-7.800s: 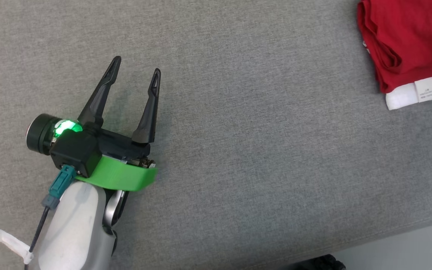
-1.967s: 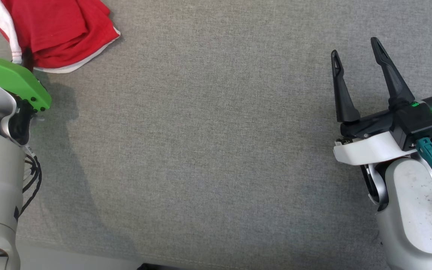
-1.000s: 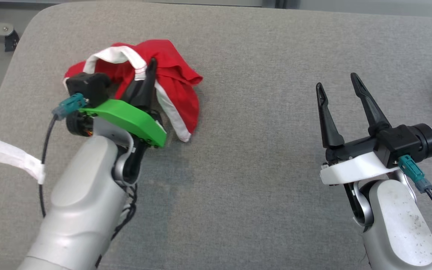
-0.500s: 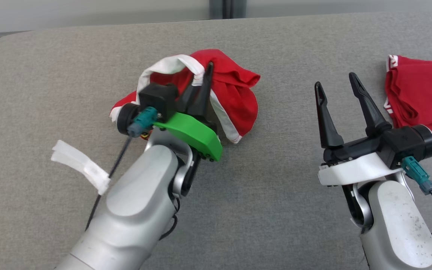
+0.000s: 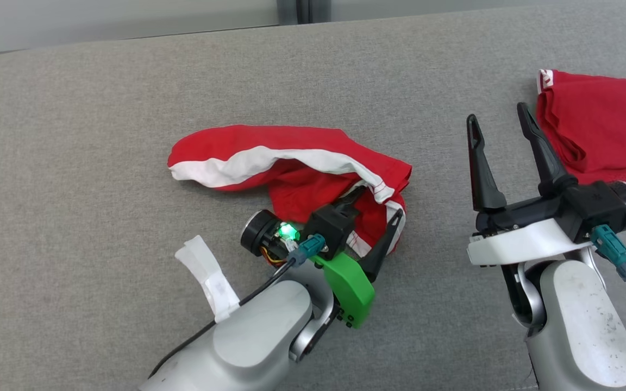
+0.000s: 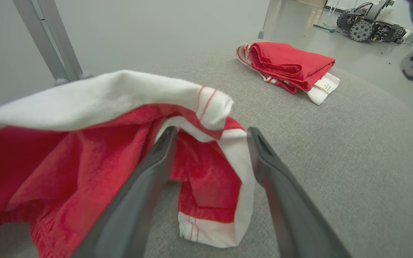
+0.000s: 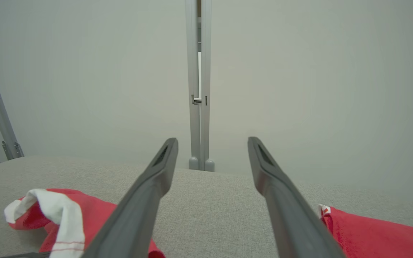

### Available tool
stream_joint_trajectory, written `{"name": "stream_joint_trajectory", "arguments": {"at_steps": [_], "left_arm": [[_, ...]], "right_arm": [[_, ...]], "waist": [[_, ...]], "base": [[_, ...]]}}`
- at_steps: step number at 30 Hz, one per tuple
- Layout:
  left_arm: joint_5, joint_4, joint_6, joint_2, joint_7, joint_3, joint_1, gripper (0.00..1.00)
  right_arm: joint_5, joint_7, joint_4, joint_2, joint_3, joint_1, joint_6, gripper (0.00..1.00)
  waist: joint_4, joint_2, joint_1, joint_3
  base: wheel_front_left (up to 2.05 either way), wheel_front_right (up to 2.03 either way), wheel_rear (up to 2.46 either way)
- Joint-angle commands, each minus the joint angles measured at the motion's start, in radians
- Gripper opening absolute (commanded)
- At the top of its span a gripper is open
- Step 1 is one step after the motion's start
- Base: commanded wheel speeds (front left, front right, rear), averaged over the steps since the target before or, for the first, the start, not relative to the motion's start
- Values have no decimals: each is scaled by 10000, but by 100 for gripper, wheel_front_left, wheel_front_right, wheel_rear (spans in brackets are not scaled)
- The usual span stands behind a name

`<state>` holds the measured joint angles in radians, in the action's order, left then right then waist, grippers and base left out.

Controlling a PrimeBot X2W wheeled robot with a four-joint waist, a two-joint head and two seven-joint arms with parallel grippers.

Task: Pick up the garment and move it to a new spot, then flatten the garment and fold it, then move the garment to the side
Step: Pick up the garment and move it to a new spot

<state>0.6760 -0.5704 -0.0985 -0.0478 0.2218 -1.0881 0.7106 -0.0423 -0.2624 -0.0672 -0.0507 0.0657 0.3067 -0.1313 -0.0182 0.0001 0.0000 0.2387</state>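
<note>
Well apart from the folded red pile [image 5: 601, 125], on our left of it, the red-and-white garment [image 5: 291, 157] lies crumpled on the grey worktop [image 5: 74, 108] — a long white-banded lobe stretched away from the pile and a bunched end nearer to it. Our left gripper [image 5: 376, 209] sits at that bunched end with its fingers [image 6: 149, 172] spread; a white-edged fold lies between them, but they clamp nothing. Our right gripper [image 5: 498, 117] hovers just beside the pile, fingers apart and empty. We judge the garment to be set at its new spot, so flattening is the step in hand. Next we should need both grippers on the cloth — each pinching one edge of the rumpled end, then drawing apart so the layers spread flat before any fold
</note>
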Motion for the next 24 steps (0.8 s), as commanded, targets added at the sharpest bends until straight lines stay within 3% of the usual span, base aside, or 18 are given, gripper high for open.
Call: {"name": "stream_joint_trajectory", "arguments": {"at_steps": [1,6,12,16,20,24], "left_arm": [[57,-61,105,-52,86,-112,85,100],[201,-446,283,-66,195,-224,99,100],[291,-725,127,-744,364,258,-297,100],[352,-171,-132,-1404,447,1257,-631,100],[-488,1217,-801,-2270,427,2946,-1470,100],[-1179,2553,-985,-2593,430,4640,-2600,100]], "right_arm": [[37,-30,-34,-6,5,-160,11,100],[137,-31,-94,-7,-48,-246,11,100],[214,-29,-121,-5,0,-398,11,100],[252,-29,-132,-10,104,-540,11,100],[295,-29,-171,-7,208,-721,11,100],[302,-29,-237,-14,327,-896,11,100]], "waist": [[183,-1,0,-81],[590,-1,0,-296],[1027,-1,0,-617],[1262,-1,0,-810],[1452,-1,0,-930],[1494,-1,0,-985]], "base": [[0,0,0],[0,0,0],[0,0,0],[0,0,0],[0,0,0],[0,0,0]]}}
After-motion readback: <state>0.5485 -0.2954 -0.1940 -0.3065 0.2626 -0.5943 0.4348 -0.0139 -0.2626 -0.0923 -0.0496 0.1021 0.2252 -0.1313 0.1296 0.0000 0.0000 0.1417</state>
